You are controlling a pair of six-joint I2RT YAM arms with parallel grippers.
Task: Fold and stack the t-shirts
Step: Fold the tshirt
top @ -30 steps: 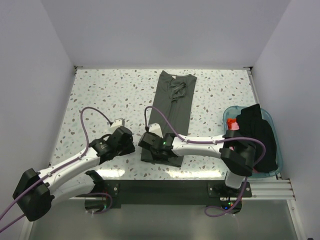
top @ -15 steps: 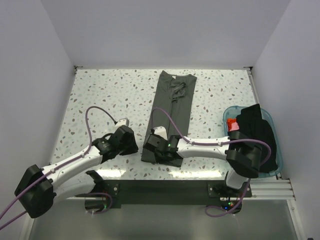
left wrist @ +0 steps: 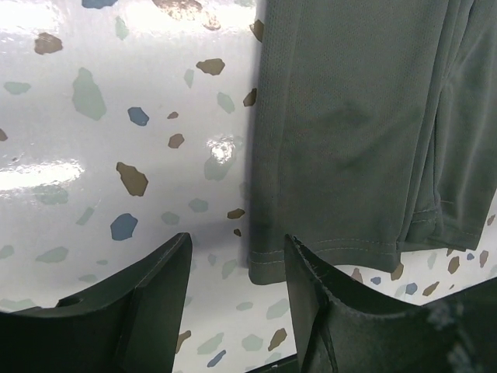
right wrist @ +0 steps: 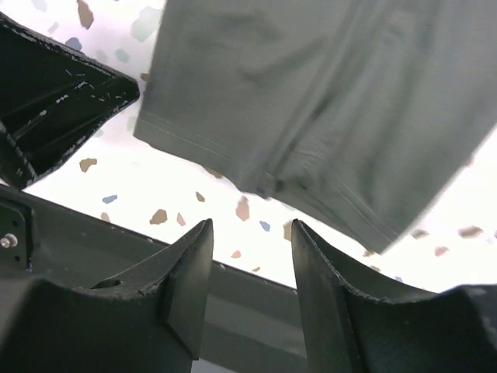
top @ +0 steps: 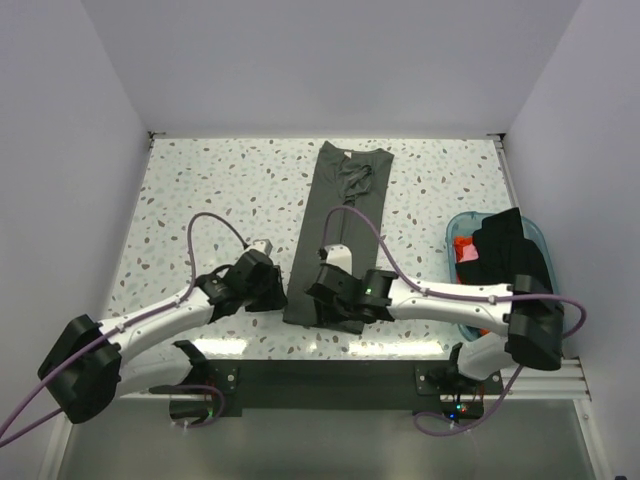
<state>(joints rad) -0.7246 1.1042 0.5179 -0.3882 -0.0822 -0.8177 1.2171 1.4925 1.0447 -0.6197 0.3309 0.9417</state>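
A dark grey-green t-shirt [top: 340, 215] lies folded into a long narrow strip on the speckled table [top: 200, 190], running from the back edge to the front. My left gripper [top: 272, 292] is open just left of its near hem [left wrist: 326, 252], which shows between the fingers in the left wrist view. My right gripper [top: 322, 300] is open over the near end of the shirt; its view shows the hem [right wrist: 256, 167] above the fingers. A black t-shirt [top: 515, 270] and a red-orange one [top: 464, 248] sit in the tub at the right.
A translucent teal tub [top: 552, 300] stands at the right front of the table. A black rail [top: 330, 375] runs along the table's near edge between the arm bases. White walls enclose the table on three sides.
Both grippers have moved right. The left one has come up to the shirt's near left corner. The right one has shifted rightward along the shirt's near end.
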